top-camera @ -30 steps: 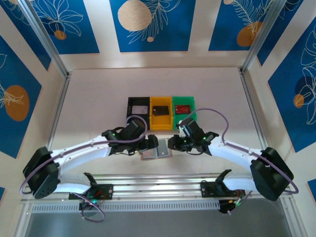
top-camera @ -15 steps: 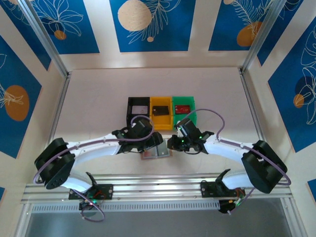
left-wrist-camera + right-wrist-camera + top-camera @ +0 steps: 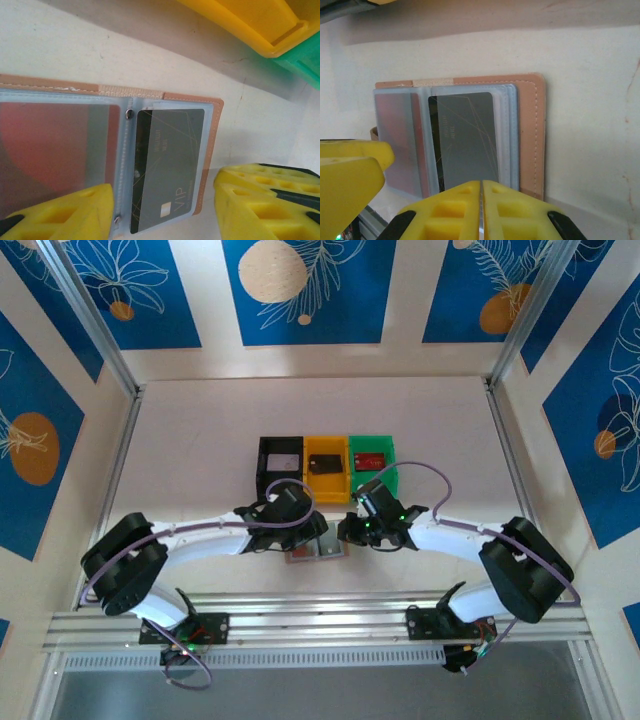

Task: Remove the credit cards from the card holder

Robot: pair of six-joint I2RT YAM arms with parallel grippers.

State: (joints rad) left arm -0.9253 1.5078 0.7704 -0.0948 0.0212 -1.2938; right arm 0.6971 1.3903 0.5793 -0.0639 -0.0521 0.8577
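Observation:
The tan card holder (image 3: 314, 550) lies open on the table in front of the bins. Its pale pocket pages show in the left wrist view (image 3: 210, 150) and in the right wrist view (image 3: 534, 140). A dark grey credit card (image 3: 167, 165) (image 3: 465, 140) sits in the right page. A red card (image 3: 50, 145) shows dimly through the left page. My left gripper (image 3: 311, 536) (image 3: 165, 202) is open, one finger at the spine, the other beyond the holder's right edge. My right gripper (image 3: 346, 532) (image 3: 481, 189) is shut, its tips at the near edge of the dark card's page.
Three bins stand side by side just behind the holder: black (image 3: 266, 468) with a pale card, yellow (image 3: 309, 478) (image 3: 240, 20) with a dark card, green (image 3: 386, 474) (image 3: 305, 60) with a red card. Both arms curve in from the near corners.
My left gripper has moved right over the holder and its jaws have narrowed. My right gripper has closed tighter and shifted slightly left. Both elbows have swung inward.

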